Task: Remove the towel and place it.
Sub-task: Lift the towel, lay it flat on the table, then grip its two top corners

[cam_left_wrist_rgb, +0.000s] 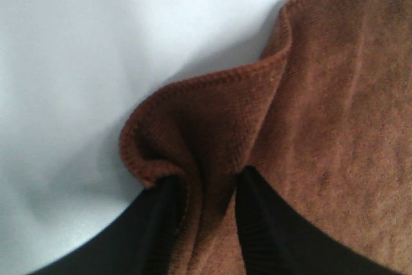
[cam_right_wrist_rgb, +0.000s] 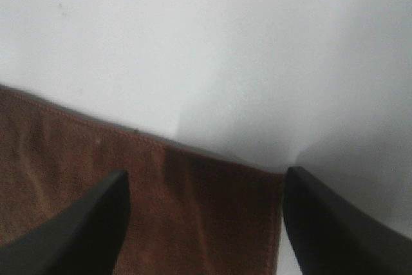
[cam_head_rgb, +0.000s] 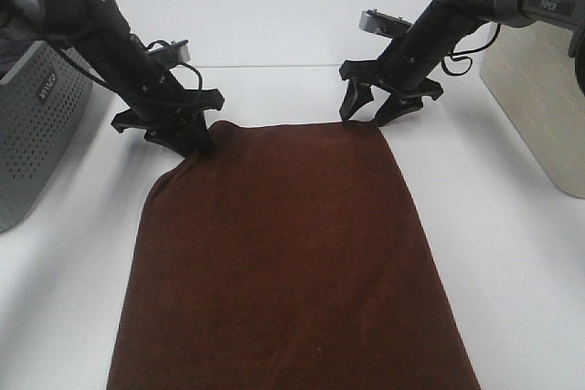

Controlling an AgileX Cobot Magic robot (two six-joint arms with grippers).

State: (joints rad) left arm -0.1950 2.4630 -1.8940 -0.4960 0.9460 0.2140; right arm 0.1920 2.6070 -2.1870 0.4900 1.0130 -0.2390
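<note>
**Maroon towel flat on a white worktop, one far corner pinched**

Maroon plush cloth, a long rectangular towel (cam_head_rgb: 283, 262), lies spread on the white worktop (cam_head_rgb: 512, 271). It fills the middle of the high camera's view, and its near end runs off the bottom edge of the picture. Most of it lies smooth and flat. Its far left corner is gathered into a raised fold, and the left edge curves inward there.

The left gripper (cam_head_rgb: 194, 139) is clenched on that far left corner. In the left wrist view, its two black fingers (cam_left_wrist_rgb: 161, 230) squeeze a ridge of towel (cam_left_wrist_rgb: 322, 127) between them. A loop of hemmed edge bulges out just beyond the fingertips and stands up off the worktop.

The right gripper (cam_head_rgb: 375, 114) is at the far right corner with its jaws spread wide, grasping nothing. In the right wrist view, one finger is over the cloth and the other is over bare worktop just past the side edge. The corner lies flat between them, with its stitched hem visible. Whether the fingertips touch the cloth or the worktop cannot be told.

A grey perforated box (cam_head_rgb: 37, 125) stands at the left edge of the worktop, well apart from the towel. A beige container (cam_head_rgb: 539, 107) stands at the right edge.
</note>
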